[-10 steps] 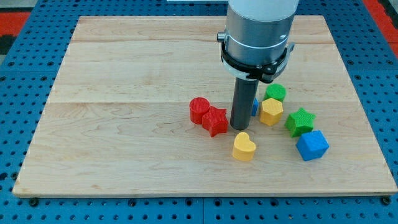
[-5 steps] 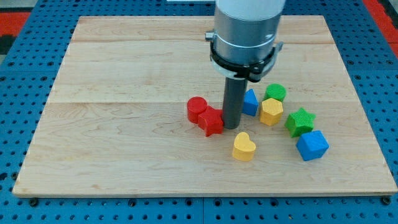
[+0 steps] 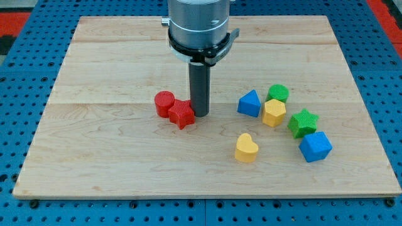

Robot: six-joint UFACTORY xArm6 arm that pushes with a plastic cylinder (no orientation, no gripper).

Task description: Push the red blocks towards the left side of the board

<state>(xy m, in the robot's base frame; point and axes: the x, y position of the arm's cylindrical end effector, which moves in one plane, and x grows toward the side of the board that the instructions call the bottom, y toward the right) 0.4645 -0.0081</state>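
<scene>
A red cylinder (image 3: 164, 103) and a red star block (image 3: 181, 113) sit touching each other near the middle of the wooden board (image 3: 113, 157). My tip (image 3: 200, 113) rests on the board against the right side of the red star. The red cylinder lies just left of the star, on the far side from my tip.
To the view's right lie a blue block (image 3: 249, 103), a green cylinder (image 3: 277, 94), a yellow hexagonal block (image 3: 274, 113), a green star (image 3: 303, 122), a blue cube (image 3: 315, 146) and a yellow heart (image 3: 246, 148).
My tip has slid to the view's left, pushing the red star and red cylinder leftward with it. The blue block once behind the rod now shows fully.
</scene>
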